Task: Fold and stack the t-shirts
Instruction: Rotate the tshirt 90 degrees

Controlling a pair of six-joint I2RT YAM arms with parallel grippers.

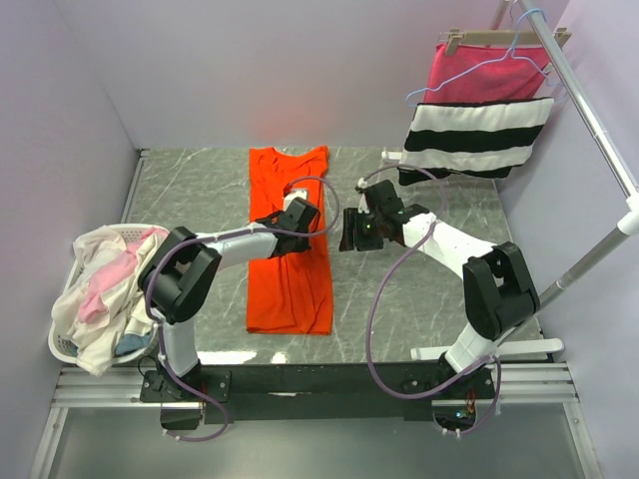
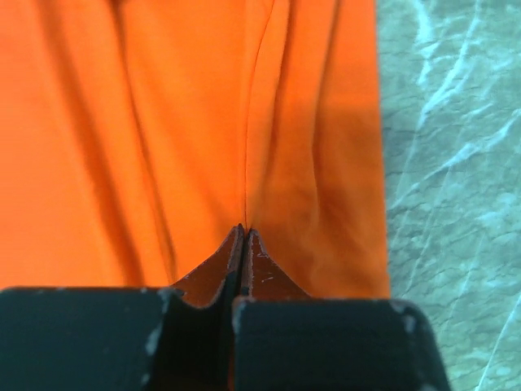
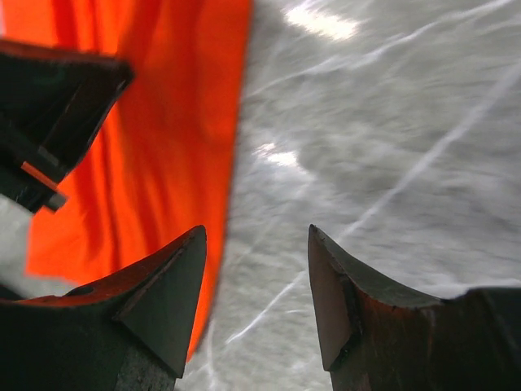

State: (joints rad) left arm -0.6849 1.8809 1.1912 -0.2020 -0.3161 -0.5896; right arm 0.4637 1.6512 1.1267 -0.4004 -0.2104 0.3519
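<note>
A bright orange-red t-shirt (image 1: 290, 259) lies lengthwise on the marble table, folded into a long narrow strip. My left gripper (image 1: 300, 215) sits on its upper middle. In the left wrist view it (image 2: 242, 230) is shut on a pinch of the orange cloth (image 2: 163, 122), and a crease runs up from the tips. My right gripper (image 1: 349, 235) hovers just right of the shirt's right edge. It (image 3: 256, 236) is open over bare table, with the orange shirt (image 3: 163, 122) to its left. Cream-white and pale pink t-shirts (image 1: 100, 284) are heaped in a basket on the left.
The white laundry basket (image 1: 62, 347) stands at the table's left edge. A pink cloth with black and white stripes (image 1: 474, 135) hangs from a hanger on a rail (image 1: 589, 110) at the back right. Grey marble table (image 3: 391, 122) surrounds the shirt.
</note>
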